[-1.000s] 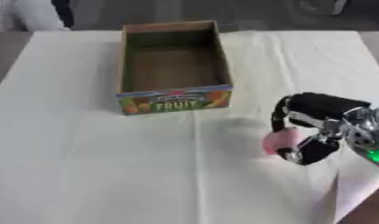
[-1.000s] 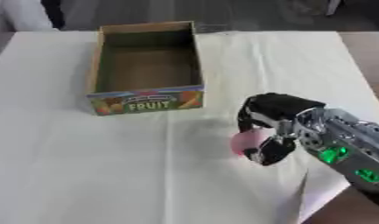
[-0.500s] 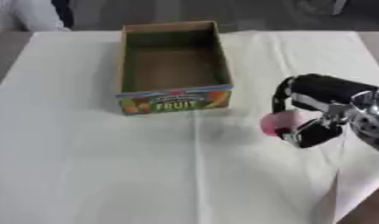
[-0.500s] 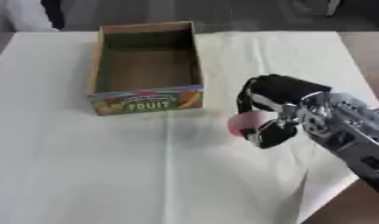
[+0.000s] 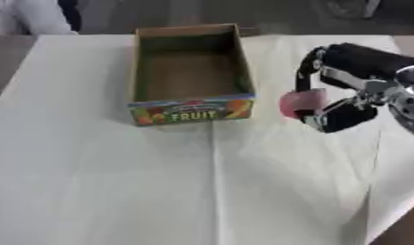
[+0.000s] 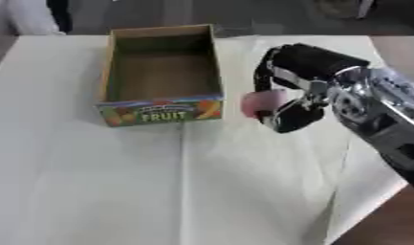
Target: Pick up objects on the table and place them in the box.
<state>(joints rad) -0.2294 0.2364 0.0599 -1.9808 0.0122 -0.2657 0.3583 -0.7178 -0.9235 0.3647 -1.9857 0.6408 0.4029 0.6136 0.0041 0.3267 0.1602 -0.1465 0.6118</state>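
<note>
Pink thing [image 5: 301, 102]: longish, long side pointing left-right; right of middle, up off the table [image 5: 118, 191].
Robot hand [image 5: 348, 98]: the right one, fingers curled round the pink thing.
Box [image 5: 189, 72]: upper middle, looks empty, just left of it.
Left to do: carry it over, drop it in.

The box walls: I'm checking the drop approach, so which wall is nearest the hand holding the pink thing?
The long right wall of the box, facing the right hand that grips the pink object; the printed FRUIT wall faces the robot.
</note>
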